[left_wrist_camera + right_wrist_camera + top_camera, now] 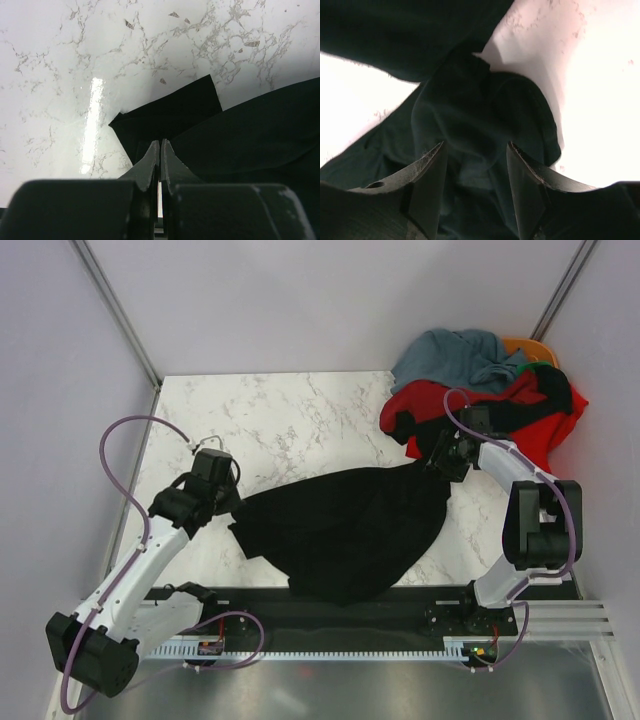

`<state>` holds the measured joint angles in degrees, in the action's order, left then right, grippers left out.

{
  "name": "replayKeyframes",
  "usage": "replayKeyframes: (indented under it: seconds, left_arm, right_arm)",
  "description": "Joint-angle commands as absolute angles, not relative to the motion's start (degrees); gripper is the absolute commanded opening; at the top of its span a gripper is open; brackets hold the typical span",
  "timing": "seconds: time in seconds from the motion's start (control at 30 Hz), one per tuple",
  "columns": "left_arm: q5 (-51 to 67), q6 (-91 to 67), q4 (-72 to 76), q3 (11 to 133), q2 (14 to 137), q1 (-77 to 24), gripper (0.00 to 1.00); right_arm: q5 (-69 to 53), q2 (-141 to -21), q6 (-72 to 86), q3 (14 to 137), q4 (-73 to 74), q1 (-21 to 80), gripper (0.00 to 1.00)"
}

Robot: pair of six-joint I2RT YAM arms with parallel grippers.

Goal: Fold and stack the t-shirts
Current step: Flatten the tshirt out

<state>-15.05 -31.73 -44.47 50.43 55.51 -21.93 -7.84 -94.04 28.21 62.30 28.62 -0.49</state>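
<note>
Progress: no fold completed, no stack started. The black t-shirt point(345, 530) lies crumpled at frame centre on the worktop point(280, 420). The left gripper point(160, 146) has its jaws clenched on the shirt's edge; the right gripper point(476, 146) has its jaws released above it. The other t-shirts point(480, 390) are heaped at upper right.

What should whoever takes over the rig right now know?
Left hand: shut, apparently pinching the left edge of the black t-shirt.
Right hand: open, fingers straddling the same shirt's bunched right end.
The black t-shirt lies crumpled on the table, reaching its near edge. The red t-shirt, grey-blue t-shirt and others are heaped at the far right corner.
Done: nothing folded or stacked.
Left: flatten and fold this shirt, then the rest, and stack.
</note>
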Motion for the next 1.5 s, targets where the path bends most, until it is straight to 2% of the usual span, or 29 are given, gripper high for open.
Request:
replayKeyframes:
  seconds: [0.0, 0.17, 0.37, 0.4, 0.47, 0.5, 0.57, 0.6, 0.67, 0.73, 0.77, 0.87, 0.93, 1.2, 1.47]
  left_arm:
    - [-17.22, -28.65, -42.8, 50.28, 53.61, -21.62, 0.02]
    - [-17.14, -28.56, -42.63, 50.27, 54.4, -21.53, 0.02]
    - [-17.31, -28.39, -42.19, 50.19, 54.58, -21.62, 0.02]
    - [-17.31, -28.39, -42.19, 50.19, 54.67, -21.53, 0.02]
    - [-17.31, -28.48, -42.1, 50.19, 54.58, -21.53, 0.02]
    - [-17.4, -28.39, -42.1, 50.19, 54.58, -21.53, 0.02]
    - [-17.58, -28.48, -42.01, 50.1, 54.67, -21.53, 0.02]
    - [-17.67, -28.48, -41.92, 50.1, 54.67, -21.45, 0.02]
    - [-17.67, -28.56, -42.01, 50.1, 54.75, -21.45, 0.02]
    - [-17.67, -28.48, -42.01, 50.1, 54.67, -21.36, 0.02]
    - [-17.58, -28.48, -42.01, 50.1, 54.75, -21.44, 0.02]
    - [-17.58, -28.65, -42.01, 50.1, 54.58, -21.36, 0.02]
    - [-17.58, -28.57, -42.01, 50.1, 54.58, -21.45, 0.02]
    - [-17.4, -28.39, -41.84, 50.1, 55.28, -21.45, 0.02]
    - [-17.4, -28.48, -41.84, 50.1, 55.72, -21.36, 0.02]
  right_arm:
    - [-8.09, -96.15, 28.83, 65.56, 25.31, -0.35, 0.58]
    - [-7.73, -98.7, 27.42, 65.74, 24.44, -0.35, 0.54]
    - [-9.84, -98.96, 27.16, 63.72, 21.97, -0.35, 0.42]
    - [-10.1, -99.14, 27.07, 63.63, 21.89, -0.35, 0.34]
    - [-11.16, -99.23, 27.16, 63.2, 21.27, -0.35, 0.29]
    - [-11.51, -99.14, 27.07, 63.28, 21.36, -0.35, 0.21]
    - [-11.78, -98.7, 27.25, 63.02, 21.1, -0.35, 0.14]
    - [-11.86, -98.53, 27.25, 62.93, 21.01, -0.35, 0.07]
    - [-11.95, -98.09, 27.07, 62.84, 21.01, -0.35, 0.03]
    - [-11.17, -97.56, 26.81, 62.75, 21.44, -0.35, 0.08]
    - [-10.29, -96.6, 26.55, 62.67, 21.97, -0.35, 0.28]
    - [-5.55, -94.49, 25.23, 62.05, 22.41, -0.35, 0.57]
    - [-4.74, -94.48, 25.05, 61.96, 22.32, -0.53, 0.59]
    - [-7.99, -98.26, 25.49, 61.96, 19.25, -0.79, 0.55]
    - [-10.81, -100.55, 25.75, 60.56, 15.65, -0.7, 0.42]
